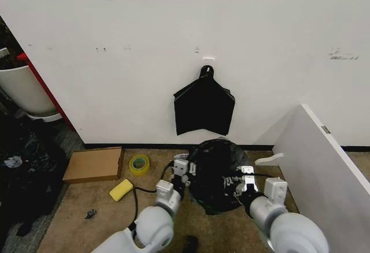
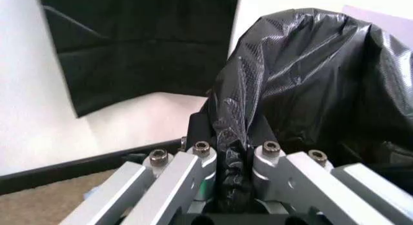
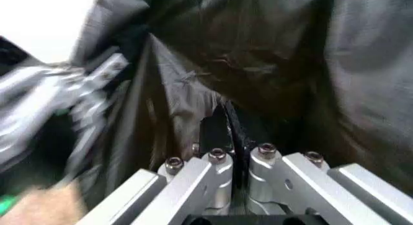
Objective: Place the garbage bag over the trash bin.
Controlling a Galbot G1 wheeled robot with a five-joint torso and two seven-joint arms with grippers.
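Note:
The glossy black garbage bag (image 1: 214, 172) is held open in front of the wall, between my two arms. My left gripper (image 1: 182, 169) is at its left side and my right gripper (image 1: 245, 179) at its right side. In the left wrist view, the left gripper (image 2: 233, 150) is shut on a gathered fold of the bag (image 2: 310, 80). In the right wrist view, the right gripper (image 3: 237, 155) is shut on a thin edge of the bag (image 3: 258, 65). The trash bin is hidden.
A flat black bundle (image 1: 203, 110) hangs by a loop on the white wall above the bag. A white board (image 1: 324, 160) leans at the right. Cardboard (image 1: 93, 164), a tape roll (image 1: 139, 164) and a yellow sponge (image 1: 121, 190) lie to the left. A white tub (image 1: 26, 91) stands far left.

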